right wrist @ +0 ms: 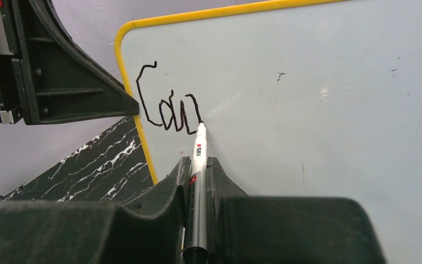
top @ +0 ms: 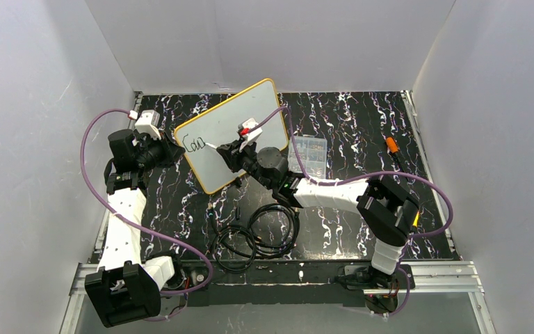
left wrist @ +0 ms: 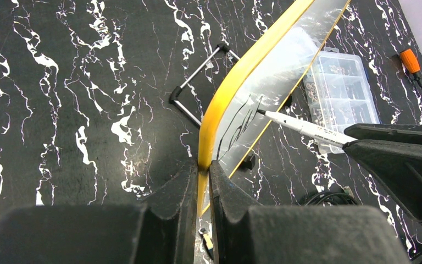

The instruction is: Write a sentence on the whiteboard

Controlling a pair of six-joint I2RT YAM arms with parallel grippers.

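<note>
The whiteboard stands tilted on a wire stand toward the back left of the table, its face turned to the right arm and a parts box near its right edge. The left gripper has its jaws pressed together on the yellow rim at the board's left edge, bracing it. The right gripper pinches a marker along the barrel, with the tip touching the board. The sentence is barely begun: a few joined letters, roughly "Cou", sit high and close to the left rim, and the tip rests at the end of the last stroke. To write the next letters well, the left pinch should stay firm so the board does not rock on its stand. The right arm should press lightly and squarely into the face, since a hard push could tip the board back or slide the marker in the jaws. Strokes should run rightward at the height of the letters already there, matching their size, with clean lifts between words.
</note>
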